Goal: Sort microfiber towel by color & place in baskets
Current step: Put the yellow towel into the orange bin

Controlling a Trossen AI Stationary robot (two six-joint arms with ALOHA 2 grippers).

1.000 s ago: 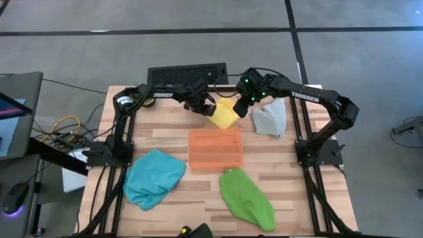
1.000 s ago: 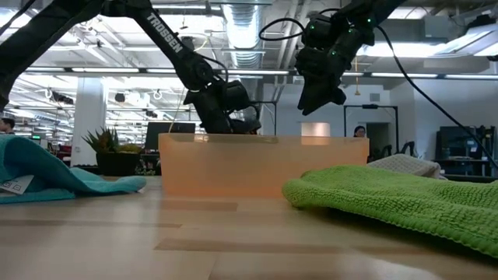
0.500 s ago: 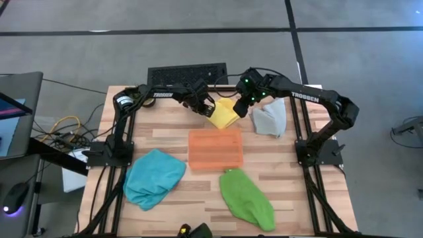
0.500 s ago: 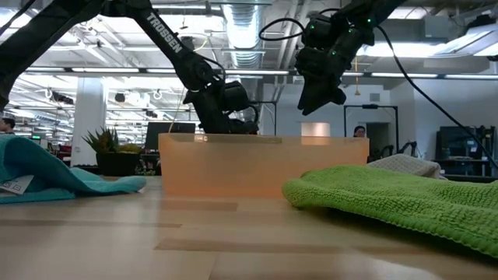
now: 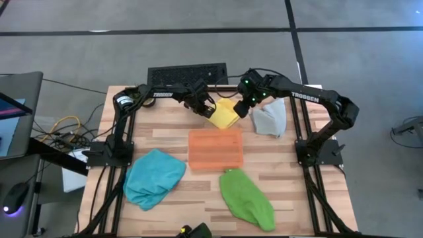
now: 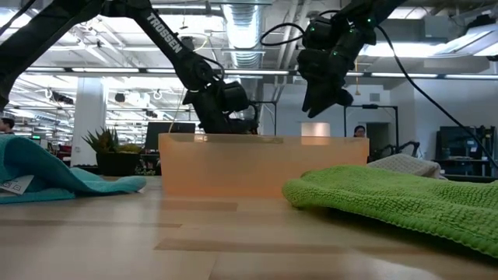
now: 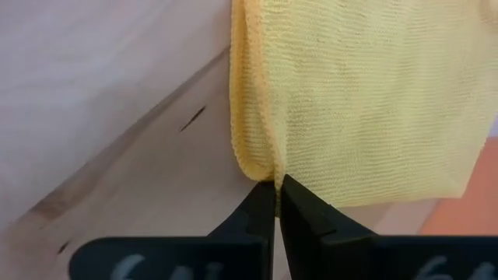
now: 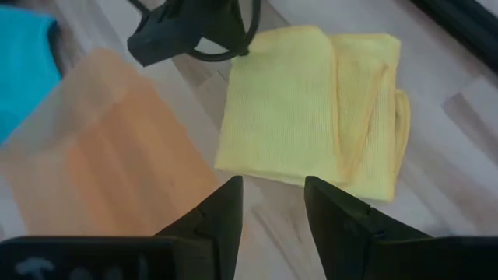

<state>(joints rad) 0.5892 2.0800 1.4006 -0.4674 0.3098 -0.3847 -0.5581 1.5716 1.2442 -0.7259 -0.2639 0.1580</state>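
Left pincer (image 7: 276, 204) clamped on yellow towel (image 7: 366, 93) edge; right pincer (image 8: 272, 204) apart, above towel.

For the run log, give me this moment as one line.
left gripper: shut on yellow towel edge | right gripper: open above yellow towel | orange tray: holds no towel

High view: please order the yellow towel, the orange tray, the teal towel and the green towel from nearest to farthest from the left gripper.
Measured from the left gripper, shut on a corner of the yellow towel:
1. Yellow towel, touching it, at the far middle of the table.
2. Orange tray, at the centre.
3. Teal towel, near left.
4. Green towel, near edge, right of centre.
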